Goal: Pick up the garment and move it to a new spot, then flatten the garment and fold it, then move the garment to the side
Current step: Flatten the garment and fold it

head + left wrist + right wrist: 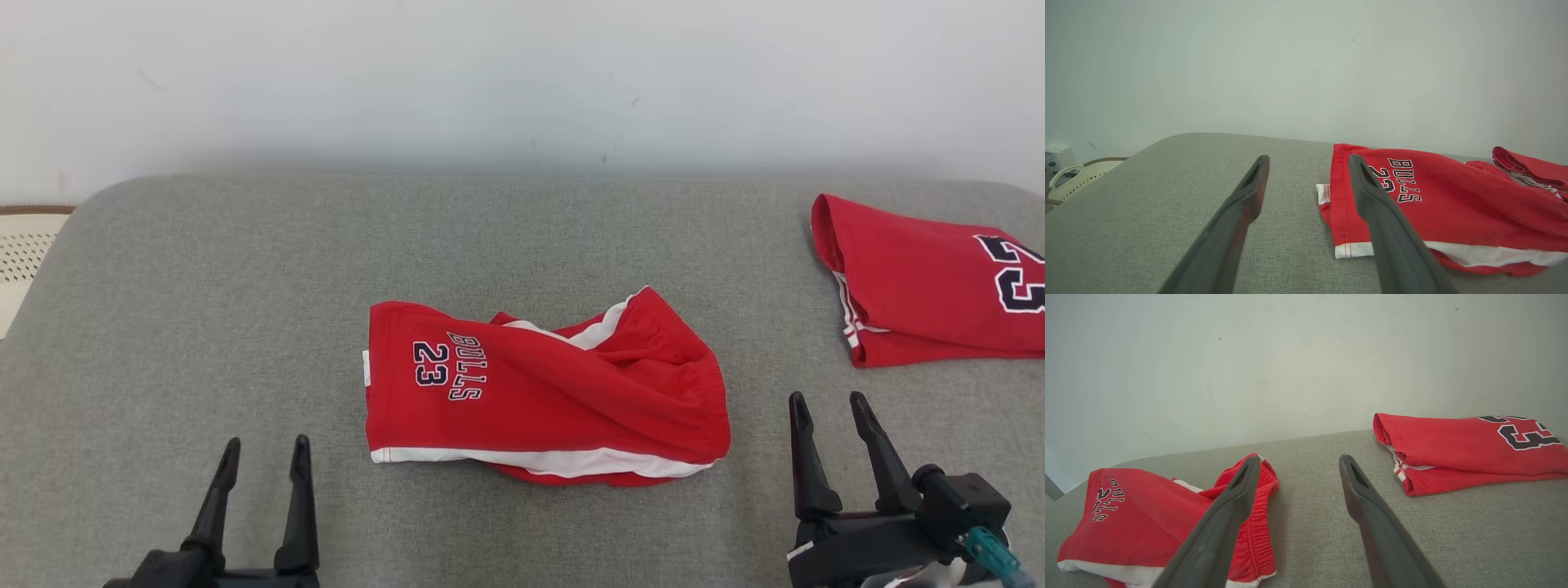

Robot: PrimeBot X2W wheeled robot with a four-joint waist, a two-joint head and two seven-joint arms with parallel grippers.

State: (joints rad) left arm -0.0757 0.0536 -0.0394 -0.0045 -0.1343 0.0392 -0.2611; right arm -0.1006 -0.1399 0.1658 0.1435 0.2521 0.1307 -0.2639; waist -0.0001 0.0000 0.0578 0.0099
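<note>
garment [547, 392]: crumpled, centre of desk [204, 286] | left gripper [267, 445]: fingers apart | right gripper [829, 400]: fingers apart | red cloth [922, 286]: folded, far right

A grey fabric-covered desk [204, 286] with rounded corners stands against a plain white wall [490, 73]. A folded red garment with dark numerals [922, 294] lies at its far right. A cream perforated basket [24, 245] sits beyond the left edge.

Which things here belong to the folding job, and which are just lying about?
Job: crumpled red shorts, left pincer, right pincer, both open and empty.
Lying about: folded red garment at the right, cream basket at the left edge.
</note>
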